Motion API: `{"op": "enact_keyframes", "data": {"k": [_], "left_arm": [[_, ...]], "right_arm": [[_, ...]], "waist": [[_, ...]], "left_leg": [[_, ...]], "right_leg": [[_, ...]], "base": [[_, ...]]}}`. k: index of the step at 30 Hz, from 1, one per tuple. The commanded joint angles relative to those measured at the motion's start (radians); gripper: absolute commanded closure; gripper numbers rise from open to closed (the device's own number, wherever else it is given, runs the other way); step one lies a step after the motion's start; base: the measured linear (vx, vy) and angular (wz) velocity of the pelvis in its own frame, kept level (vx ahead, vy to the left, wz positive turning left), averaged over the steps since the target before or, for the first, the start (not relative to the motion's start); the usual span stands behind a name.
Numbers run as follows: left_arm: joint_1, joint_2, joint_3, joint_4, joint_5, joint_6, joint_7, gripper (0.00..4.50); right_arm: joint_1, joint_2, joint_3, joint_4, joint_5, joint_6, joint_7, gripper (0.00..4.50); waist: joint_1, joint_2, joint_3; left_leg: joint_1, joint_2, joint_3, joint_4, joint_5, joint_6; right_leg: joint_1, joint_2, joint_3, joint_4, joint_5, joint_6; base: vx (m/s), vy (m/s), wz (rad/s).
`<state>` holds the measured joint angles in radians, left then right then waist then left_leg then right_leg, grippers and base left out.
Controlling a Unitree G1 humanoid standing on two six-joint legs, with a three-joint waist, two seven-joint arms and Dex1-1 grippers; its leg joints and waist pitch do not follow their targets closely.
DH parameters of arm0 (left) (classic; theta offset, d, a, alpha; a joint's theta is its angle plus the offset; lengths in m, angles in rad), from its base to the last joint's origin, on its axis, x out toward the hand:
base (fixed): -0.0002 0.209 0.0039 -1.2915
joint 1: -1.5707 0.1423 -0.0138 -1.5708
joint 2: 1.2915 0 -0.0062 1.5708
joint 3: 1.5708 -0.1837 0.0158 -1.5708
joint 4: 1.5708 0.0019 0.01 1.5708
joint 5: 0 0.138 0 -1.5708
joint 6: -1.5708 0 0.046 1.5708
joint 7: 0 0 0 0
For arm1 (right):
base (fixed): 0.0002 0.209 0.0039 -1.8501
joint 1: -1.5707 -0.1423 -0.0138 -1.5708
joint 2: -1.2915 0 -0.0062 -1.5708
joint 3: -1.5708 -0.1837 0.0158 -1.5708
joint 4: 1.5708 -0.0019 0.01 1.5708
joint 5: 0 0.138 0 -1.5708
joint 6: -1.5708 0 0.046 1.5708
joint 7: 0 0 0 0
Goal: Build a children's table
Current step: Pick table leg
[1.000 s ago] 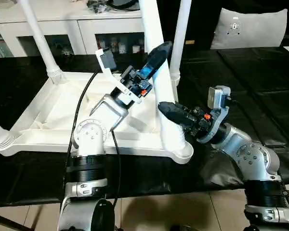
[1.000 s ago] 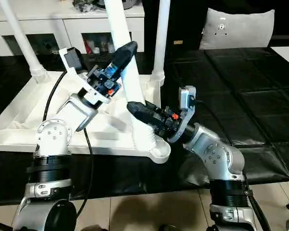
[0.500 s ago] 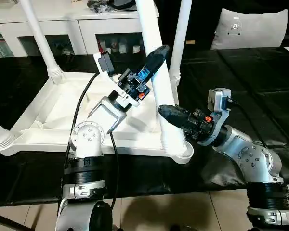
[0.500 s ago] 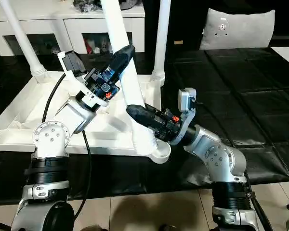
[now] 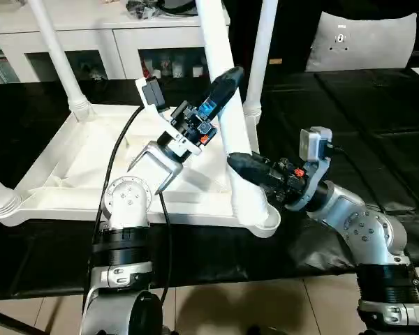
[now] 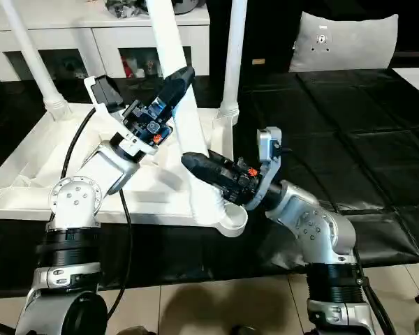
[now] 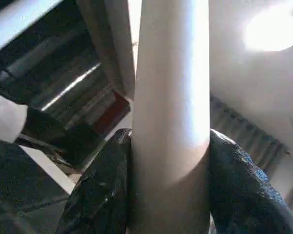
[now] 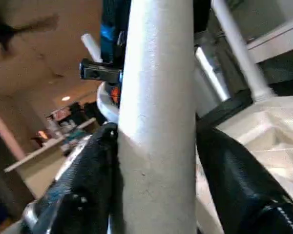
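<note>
nowhere any legible writing on table leg

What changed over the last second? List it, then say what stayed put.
The leg that both grippers hold tipped slightly, its upper end swinging toward the robot's left, and the left gripper moved with it. The right gripper stayed low on the leg near the corner socket, both fingers against the leg in its wrist view. The tabletop and other legs kept their places.

One tabletop, four legs, one cabinet, one cushion.
</note>
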<state>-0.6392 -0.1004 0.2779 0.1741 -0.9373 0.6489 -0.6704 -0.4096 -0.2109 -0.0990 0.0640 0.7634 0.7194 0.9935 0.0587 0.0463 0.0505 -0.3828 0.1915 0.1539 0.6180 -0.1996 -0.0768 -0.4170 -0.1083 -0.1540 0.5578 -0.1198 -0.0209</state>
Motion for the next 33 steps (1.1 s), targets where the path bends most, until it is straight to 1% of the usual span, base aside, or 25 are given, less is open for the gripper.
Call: {"op": "enact_keyframes", "data": {"k": [1,2,3,5,6,7,9,10,13,14,15,16,17,18,19,20,22,23,24,25,26,27,28,30,33], "left_arm": [[-0.010,0.001,-0.030,-0.015,0.028,-0.014,0.005,2.71],[-0.009,0.010,-0.043,-0.016,0.067,-0.043,0.018,2.71],[-0.004,0.031,-0.082,-0.028,0.147,-0.093,0.031,2.71],[0.000,0.040,-0.104,-0.036,0.188,-0.118,0.036,2.71],[0.009,0.055,-0.146,-0.054,0.256,-0.156,0.055,2.71],[0.010,0.058,-0.156,-0.057,0.272,-0.166,0.061,2.71],[0.012,0.063,-0.172,-0.061,0.296,-0.179,0.069,2.71],[0.014,0.066,-0.188,-0.065,0.317,-0.195,0.071,2.71],[0.011,0.060,-0.216,-0.071,0.379,-0.244,0.103,2.71],[-0.001,0.047,-0.244,-0.060,0.478,-0.331,0.173,2.71],[-0.009,0.042,-0.263,-0.050,0.544,-0.390,0.217,2.71],[-0.009,0.043,-0.264,-0.050,0.546,-0.391,0.218,2.71],[-0.011,0.043,-0.276,-0.049,0.576,-0.416,0.235,2.71],[-0.015,0.036,-0.285,-0.049,0.613,-0.450,0.273,2.71],[-0.016,0.029,-0.281,-0.051,0.620,-0.455,0.295,2.71],[-0.016,0.026,-0.279,-0.052,0.620,-0.454,0.301,2.71],[-0.017,0.022,-0.285,-0.050,0.635,-0.467,0.316,2.71],[-0.016,0.024,-0.293,-0.048,0.645,-0.469,0.318,2.71],[-0.015,0.025,-0.298,-0.047,0.651,-0.470,0.319,2.71],[-0.013,0.028,-0.308,-0.045,0.665,-0.476,0.322,2.71],[-0.011,0.027,-0.316,-0.039,0.683,-0.489,0.330,2.71],[-0.010,0.026,-0.319,-0.034,0.697,-0.501,0.338,2.71],[-0.010,0.025,-0.321,-0.031,0.706,-0.510,0.343,2.71],[-0.010,0.023,-0.325,-0.023,0.721,-0.530,0.354,2.71],[-0.010,0.023,-0.328,-0.017,0.734,-0.543,0.365,2.71]], "right_arm": [[-0.022,-0.011,0.008,0.029,-0.070,-0.050,-0.061,1.47],[-0.024,-0.016,0.025,0.030,-0.109,-0.086,-0.077,1.41],[-0.025,-0.019,0.052,0.026,-0.166,-0.129,-0.107,1.41],[-0.025,-0.021,0.065,0.024,-0.190,-0.145,-0.120,1.19],[-0.026,-0.012,0.086,0.018,-0.233,-0.165,-0.166,1.07],[-0.026,-0.010,0.092,0.017,-0.242,-0.167,-0.178,1.00],[-0.025,-0.006,0.103,0.015,-0.260,-0.178,-0.192,0.96],[-0.025,0.000,0.112,0.013,-0.273,-0.180,-0.210,0.80],[-0.029,0.016,0.140,0.027,-0.316,-0.178,-0.267,0.60],[-0.043,0.046,0.160,0.067,-0.384,-0.197,-0.369,0.60],[-0.056,0.075,0.160,0.097,-0.421,-0.210,-0.447,0.60],[-0.056,0.076,0.159,0.097,-0.422,-0.210,-0.449,0.60],[-0.061,0.089,0.156,0.105,-0.433,-0.218,-0.477,0.60],[-0.071,0.110,0.155,0.115,-0.455,-0.253,-0.517,0.60],[-0.075,0.122,0.157,0.121,-0.468,-0.282,-0.532,0.60],[-0.076,0.125,0.158,0.122,-0.471,-0.291,-0.535,0.87],[-0.089,0.147,0.152,0.136,-0.484,-0.309,-0.578,0.94],[-0.093,0.157,0.153,0.141,-0.490,-0.313,-0.594,0.94],[-0.096,0.162,0.154,0.143,-0.494,-0.315,-0.602,1.13],[-0.098,0.166,0.165,0.144,-0.511,-0.313,-0.621,1.13],[-0.100,0.170,0.181,0.149,-0.541,-0.319,-0.647,1.37],[-0.102,0.173,0.192,0.153,-0.563,-0.329,-0.664,1.37],[-0.102,0.177,0.202,0.157,-0.584,-0.351,-0.678,1.37],[-0.103,0.184,0.212,0.166,-0.599,-0.376,-0.690,1.71],[-0.105,0.194,0.213,0.179,-0.590,-0.374,-0.680,1.89]], "waist": [[0.000,-0.016,-0.073],[-0.001,-0.013,-0.072],[-0.003,-0.014,-0.071],[-0.006,-0.013,-0.071],[-0.006,-0.015,-0.072],[-0.005,-0.015,-0.072],[-0.008,-0.013,-0.074],[-0.006,-0.015,-0.074],[-0.008,-0.015,-0.073],[-0.008,-0.015,-0.072],[-0.015,-0.015,-0.071],[-0.017,-0.014,-0.072],[-0.022,-0.016,-0.072],[-0.025,-0.015,-0.071],[-0.029,-0.014,-0.072],[-0.030,-0.014,-0.072],[-0.032,-0.013,-0.072],[-0.033,-0.017,-0.073],[-0.032,-0.015,-0.072],[-0.032,-0.015,-0.072],[-0.032,-0.022,-0.073],[-0.032,-0.017,-0.073],[-0.033,-0.018,-0.073],[-0.031,-0.018,-0.073],[-0.032,-0.018,-0.073]], "left_leg": [[0.004,0.024,-0.001,-0.076,-0.176,0.061],[0.004,0.025,-0.002,-0.077,-0.178,0.057],[0.003,0.025,-0.004,-0.079,-0.182,0.051],[0.006,0.023,-0.004,-0.079,-0.186,0.045],[0.004,0.024,-0.004,-0.078,-0.183,0.048],[0.004,0.027,-0.007,-0.080,-0.180,0.045],[0.005,0.027,-0.004,-0.079,-0.176,0.049],[0.003,0.028,-0.005,-0.079,-0.170,0.054],[0.002,0.029,-0.005,-0.080,-0.173,0.053],[0.002,0.030,-0.006,-0.081,-0.173,0.052],[0.001,0.028,-0.006,-0.081,-0.180,0.043],[0.002,0.028,-0.006,-0.082,-0.185,0.037],[0.000,0.026,-0.007,-0.082,-0.193,0.035],[0.001,0.026,-0.007,-0.081,-0.203,0.037],[0.000,0.025,-0.006,-0.080,-0.209,0.036],[0.001,0.025,-0.005,-0.080,-0.210,0.037],[0.000,0.026,-0.006,-0.080,-0.210,0.046],[-0.001,0.026,-0.006,-0.081,-0.209,0.049],[-0.001,0.027,-0.006,-0.081,-0.209,0.051],[0.000,0.028,-0.006,-0.081,-0.208,0.051],[-0.001,0.029,-0.008,-0.081,-0.195,0.051],[-0.002,0.029,-0.007,-0.081,-0.185,0.049],[0.000,0.028,-0.005,-0.081,-0.188,0.050],[0.000,0.028,-0.004,-0.081,-0.192,0.052],[0.000,0.028,-0.004,-0.080,-0.194,0.059]], "right_leg": [[0.068,-0.042,0.037,-0.090,-0.515,-0.021],[0.066,-0.041,0.037,-0.090,-0.511,-0.020],[0.066,-0.041,0.037,-0.090,-0.515,-0.011],[0.066,-0.041,0.038,-0.091,-0.521,0.000],[0.067,-0.042,0.039,-0.088,-0.514,-0.004],[0.066,-0.043,0.040,-0.087,-0.509,-0.005],[0.066,-0.043,0.043,-0.083,-0.482,-0.023],[0.067,-0.044,0.044,-0.079,-0.467,-0.034],[0.067,-0.044,0.045,-0.077,-0.458,-0.043],[0.066,-0.045,0.046,-0.080,-0.461,-0.043],[0.066,-0.044,0.045,-0.081,-0.469,-0.040],[0.064,-0.045,0.044,-0.082,-0.475,-0.036],[0.068,-0.046,0.043,-0.082,-0.486,-0.029],[0.065,-0.046,0.043,-0.084,-0.495,-0.022],[0.065,-0.046,0.043,-0.084,-0.497,-0.020],[0.066,-0.046,0.042,-0.085,-0.494,-0.020],[0.064,-0.045,0.044,-0.083,-0.483,-0.027],[0.065,-0.045,0.044,-0.080,-0.476,-0.032],[0.065,-0.045,0.045,-0.080,-0.475,-0.034],[0.064,-0.045,0.046,-0.080,-0.472,-0.035],[0.065,-0.046,0.047,-0.075,-0.461,-0.040],[0.064,-0.045,0.049,-0.074,-0.447,-0.044],[0.064,-0.044,0.049,-0.075,-0.445,-0.045],[0.064,-0.047,0.050,-0.075,-0.443,-0.049],[0.065,-0.045,0.051,-0.073,-0.433,-0.052]], "base": [[0.000,0.000,0.00],[0.000,0.000,0.00],[0.000,0.000,0.00],[0.000,0.000,0.00],[0.000,0.000,0.00],[0.000,0.000,0.00],[0.000,0.000,0.00],[0.000,0.000,0.00],[0.000,0.000,0.00],[0.000,0.000,0.00],[0.000,0.000,0.00],[0.000,0.000,0.00],[0.000,0.000,0.00],[0.000,0.000,0.00],[0.000,0.000,0.00],[0.000,0.000,0.00],[0.000,0.000,0.00],[0.000,0.000,0.00],[0.000,0.000,0.00],[0.000,0.000,0.00],[0.000,0.000,0.00],[0.000,0.000,0.00],[0.000,0.000,0.00],[0.000,0.000,0.00],[0.000,0.000,0.00]]}}
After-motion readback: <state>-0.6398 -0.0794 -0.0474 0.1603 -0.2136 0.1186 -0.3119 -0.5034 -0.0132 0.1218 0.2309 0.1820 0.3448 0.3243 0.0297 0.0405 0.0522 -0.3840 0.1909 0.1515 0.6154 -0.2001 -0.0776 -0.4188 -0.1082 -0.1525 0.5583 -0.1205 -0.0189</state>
